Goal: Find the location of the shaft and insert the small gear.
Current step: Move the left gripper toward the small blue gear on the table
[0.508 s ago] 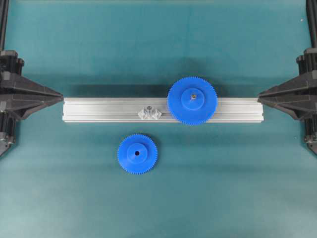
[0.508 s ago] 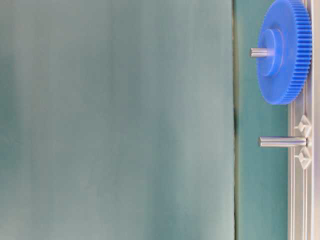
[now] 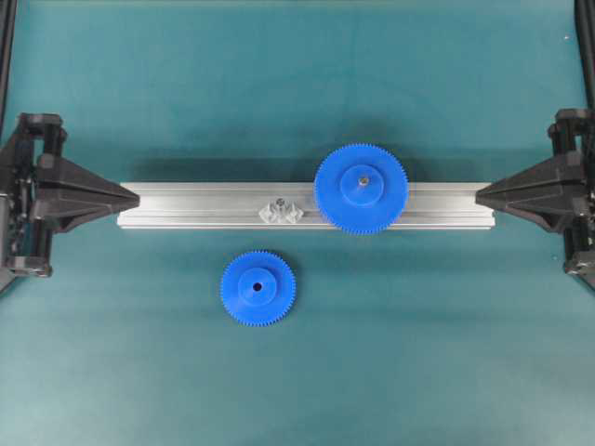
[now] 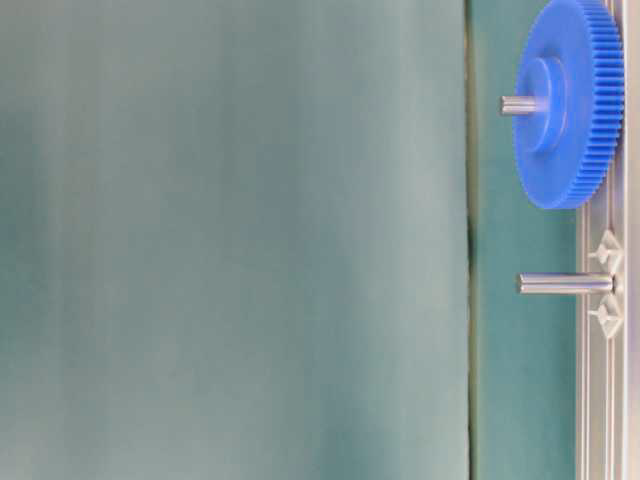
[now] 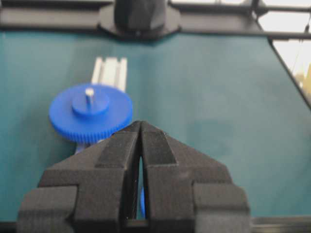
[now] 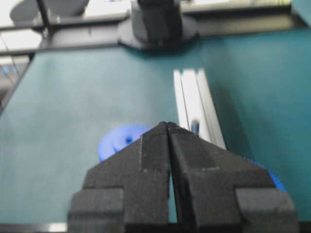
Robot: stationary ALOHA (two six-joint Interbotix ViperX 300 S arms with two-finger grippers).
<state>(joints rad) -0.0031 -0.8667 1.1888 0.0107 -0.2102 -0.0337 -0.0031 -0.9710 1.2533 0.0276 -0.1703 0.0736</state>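
The small gear (image 3: pixel 257 288), a blue toothed disc with a dark centre hole, lies flat on the green mat in front of the aluminium rail (image 3: pixel 186 206). The shaft (image 3: pixel 281 206) is a thin silvery pin standing on the rail between shiny faceted pieces, and its bare length shows in the table-level view (image 4: pixel 565 283). My left gripper (image 3: pixel 138 197) is shut and empty, its tip just over the rail's left end. At the rail's right end my right gripper (image 3: pixel 477 195) is also shut and empty. The right wrist view shows the small gear (image 6: pixel 119 139) and the shaft (image 6: pixel 195 126) beyond the closed right gripper (image 6: pixel 167 124).
A larger blue gear (image 3: pixel 361 189) with a grey centre pin sits on the rail to the right of the shaft. It also appears ahead of my left gripper (image 5: pixel 141 124) as the larger blue gear (image 5: pixel 91 114). Green mat surrounds the rail.
Both grippers have moved inward toward the rail's ends, the left one farther. Both stay shut. The gears and the shaft have not moved.
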